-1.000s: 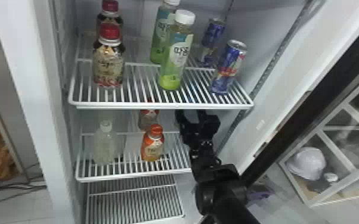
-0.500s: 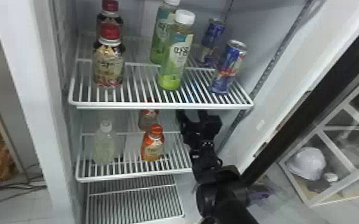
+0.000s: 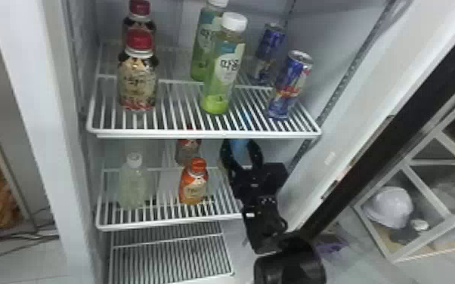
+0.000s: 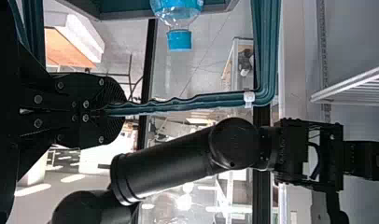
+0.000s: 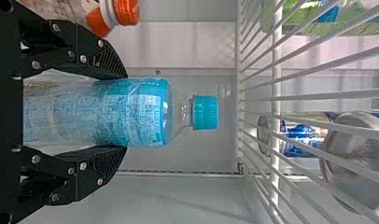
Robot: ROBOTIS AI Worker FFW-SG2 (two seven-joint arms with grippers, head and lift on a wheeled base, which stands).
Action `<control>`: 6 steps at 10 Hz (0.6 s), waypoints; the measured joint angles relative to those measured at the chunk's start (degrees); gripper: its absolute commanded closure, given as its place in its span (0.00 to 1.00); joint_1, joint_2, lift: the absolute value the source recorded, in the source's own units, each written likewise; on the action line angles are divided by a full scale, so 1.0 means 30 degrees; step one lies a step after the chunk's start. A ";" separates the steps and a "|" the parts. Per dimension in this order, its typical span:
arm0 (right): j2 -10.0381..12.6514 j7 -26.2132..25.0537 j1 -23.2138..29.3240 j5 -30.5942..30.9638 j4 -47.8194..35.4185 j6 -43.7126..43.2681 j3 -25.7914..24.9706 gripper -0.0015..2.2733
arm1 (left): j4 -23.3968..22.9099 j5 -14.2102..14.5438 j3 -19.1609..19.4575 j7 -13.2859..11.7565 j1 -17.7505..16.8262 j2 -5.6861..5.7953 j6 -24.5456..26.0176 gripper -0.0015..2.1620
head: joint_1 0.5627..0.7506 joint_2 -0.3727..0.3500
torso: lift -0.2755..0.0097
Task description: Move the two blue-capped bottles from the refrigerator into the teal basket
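On the refrigerator's middle shelf, my right gripper point(image 3: 242, 153) holds a blue-capped bottle point(image 3: 240, 147) partly hidden behind the upper shelf's edge. The right wrist view shows this gripper point(image 5: 127, 112) shut on the upright bottle point(image 5: 141, 112), both fingers against its sides and its blue cap point(image 5: 205, 112) free. In the left wrist view, my left gripper point(image 4: 115, 111) is shut on the handle point(image 4: 192, 101) of the teal basket point(image 4: 131, 15). Another blue-capped bottle point(image 4: 178, 14) appears at the basket, its lower part cut off.
The upper wire shelf point(image 3: 200, 134) hangs just above the right gripper, bearing red-capped bottles, green bottles point(image 3: 223, 68) and cans point(image 3: 289, 87). An orange-capped bottle point(image 3: 194, 183) and a clear bottle point(image 3: 133, 185) stand left of that gripper. The refrigerator's side wall is close on its right.
My right gripper has drawn slightly back in the head view. The blue bottle now shows between its fingers below the upper shelf's front edge.
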 measured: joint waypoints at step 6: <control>-0.0308 0.1162 0.3923 0.0044 -0.5112 0.1530 -0.1281 0.27 | 0.0000 0.0000 0.0033 -0.0061 0.0039 -0.0001 0.0000 0.54 | 0.70 0.03 | 0.49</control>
